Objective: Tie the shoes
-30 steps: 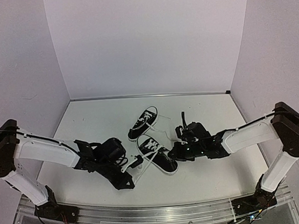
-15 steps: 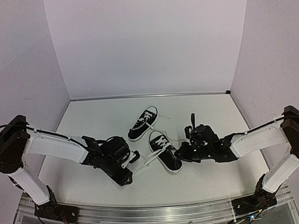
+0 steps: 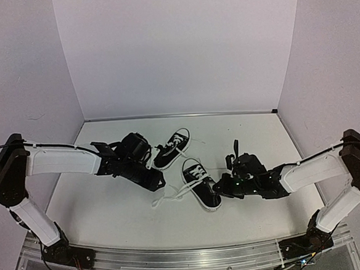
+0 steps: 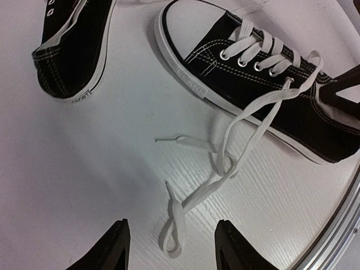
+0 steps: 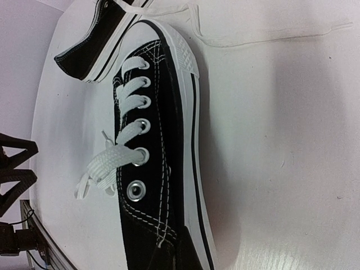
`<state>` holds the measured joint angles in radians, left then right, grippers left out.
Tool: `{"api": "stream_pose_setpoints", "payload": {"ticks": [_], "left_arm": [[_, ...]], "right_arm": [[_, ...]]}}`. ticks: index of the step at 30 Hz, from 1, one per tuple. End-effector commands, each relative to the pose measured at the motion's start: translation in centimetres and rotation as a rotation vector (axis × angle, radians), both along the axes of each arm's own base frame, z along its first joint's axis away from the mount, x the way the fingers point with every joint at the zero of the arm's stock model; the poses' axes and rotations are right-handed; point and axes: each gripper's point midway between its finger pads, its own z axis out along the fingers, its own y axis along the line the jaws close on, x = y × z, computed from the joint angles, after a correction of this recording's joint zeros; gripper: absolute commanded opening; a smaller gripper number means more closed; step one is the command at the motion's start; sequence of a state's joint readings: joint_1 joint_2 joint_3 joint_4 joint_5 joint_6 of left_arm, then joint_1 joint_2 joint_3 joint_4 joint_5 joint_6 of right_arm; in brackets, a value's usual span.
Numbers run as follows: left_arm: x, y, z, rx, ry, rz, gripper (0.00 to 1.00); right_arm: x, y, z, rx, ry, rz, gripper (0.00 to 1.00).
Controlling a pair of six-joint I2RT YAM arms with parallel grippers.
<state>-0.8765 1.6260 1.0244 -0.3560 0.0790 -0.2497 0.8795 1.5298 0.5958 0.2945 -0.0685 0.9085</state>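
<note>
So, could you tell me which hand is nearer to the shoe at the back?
Left. The left hand sits right by the heel of the back shoe; the right hand is farther off, at the heel of the front shoe.

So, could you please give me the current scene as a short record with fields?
Near sneaker: upright on the table, untied
Its lace ends: loose, crossing each other on the table
Far sneaker: upright, apart from the near one
Left gripper: open, empty, over the lace ends
Right gripper: at the near sneaker's heel; open or shut cannot be told
</note>
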Motion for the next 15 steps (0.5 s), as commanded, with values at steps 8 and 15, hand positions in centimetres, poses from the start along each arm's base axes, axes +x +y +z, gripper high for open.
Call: {"api": "stream_pose_setpoints", "payload": {"ticks": [8,15], "left_arm": [[3.3,-5.3,-2.5,0.011,0.012,-0.047,0.55],[2.3,-7.0,-6.4,0.124,0.046,-0.085,0.59]], "right_arm": [[1.4,0.7,3.8,0.119,-0.1,-0.035,0.0],[1.3,0.6,3.3,0.109,-0.092,-0.036,0.0]]}}
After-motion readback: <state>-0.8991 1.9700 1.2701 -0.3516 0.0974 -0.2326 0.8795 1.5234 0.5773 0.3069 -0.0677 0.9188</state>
